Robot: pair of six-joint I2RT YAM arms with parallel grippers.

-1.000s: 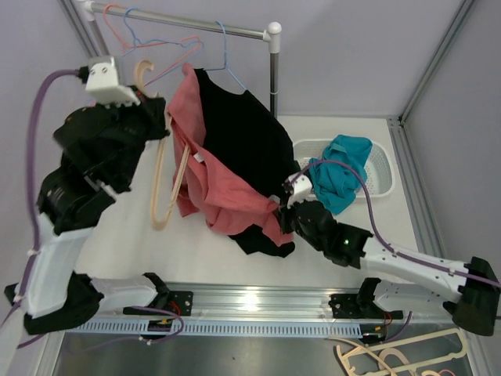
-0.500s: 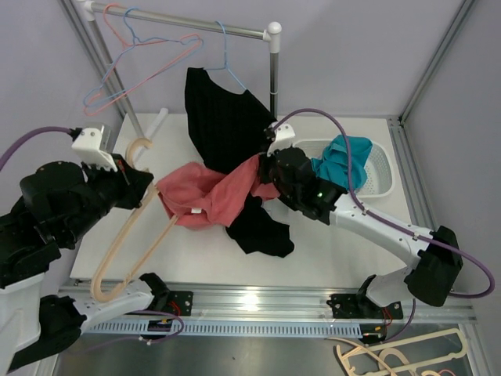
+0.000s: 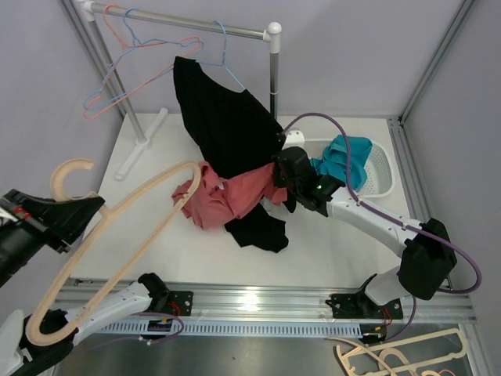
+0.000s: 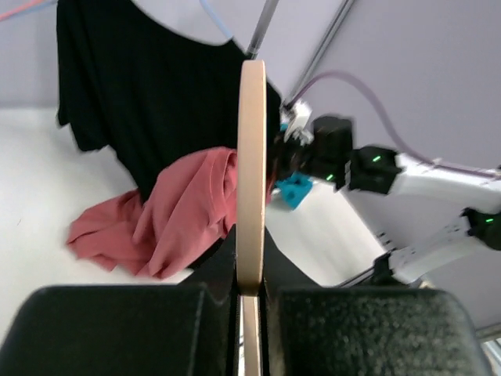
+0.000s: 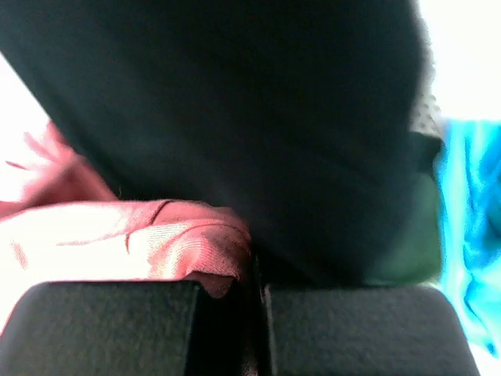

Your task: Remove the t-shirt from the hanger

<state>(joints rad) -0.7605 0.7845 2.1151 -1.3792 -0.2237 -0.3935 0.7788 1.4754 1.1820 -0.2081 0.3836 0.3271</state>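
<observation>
My left hand [image 4: 250, 291] is clamped on the pale wooden coat hanger [image 3: 133, 215], out over the near left corner of the worktop [image 3: 344, 243]. The hanger's long axis runs diagonally from that corner toward the middle. Its far tip ends right at the left edge of the salmon-red cotton t-shirt [image 3: 231, 196].

The shirt lies bunched near the middle of the worktop, partly over the lower part of a black t-shirt [image 3: 227, 125] that hangs from the metal rail [image 3: 196, 27]. My right hand [image 3: 280, 182] is pinched shut on the red shirt's right end, so it is the nearer hand.

I judge the shirt is off or nearly off, though I cannot tell whether the tip catches a fold. Pulling the hanger back along its own line, away from my right hand, should settle it.
</observation>
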